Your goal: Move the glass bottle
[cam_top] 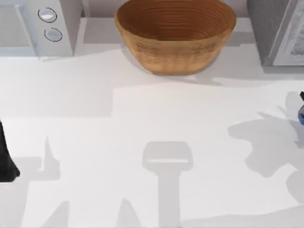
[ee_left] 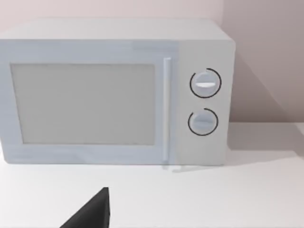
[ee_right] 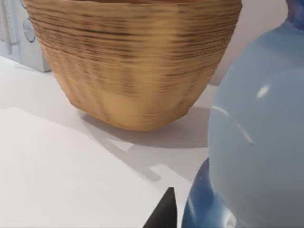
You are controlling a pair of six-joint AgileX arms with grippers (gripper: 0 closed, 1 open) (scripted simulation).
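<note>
A white table [cam_top: 142,118] seen from above, with a large woven bowl [cam_top: 175,34] standing at its far edge near the middle. A pale microwave [cam_top: 38,26] with two round dials sits at the far left corner, and a grey appliance [cam_top: 278,31] at the far right corner.

The glass bottle [cam_top: 301,114] is at the table's right edge, roughly halfway down, with just a sliver of its blue body visible from above. A small dark part sits right above it at the frame's edge. In my right wrist view the bottle [ee_right: 259,142] is very close to the camera, a rounded pale-blue glass body with a deeper blue band at its lower part. The woven bowl [ee_right: 133,61] stands beyond it, apart from it, on the table. A dark fingertip [ee_right: 164,213] of my right gripper shows just beside the bottle's lower part. I cannot tell whether my right gripper is spread or pinching the bottle.

My left arm [cam_top: 5,156] is a dark shape at the table's left edge. My left wrist view faces the microwave [ee_left: 114,90] front-on, with one dark fingertip [ee_left: 92,213] low in the frame. I cannot tell how my left gripper is set.
</note>
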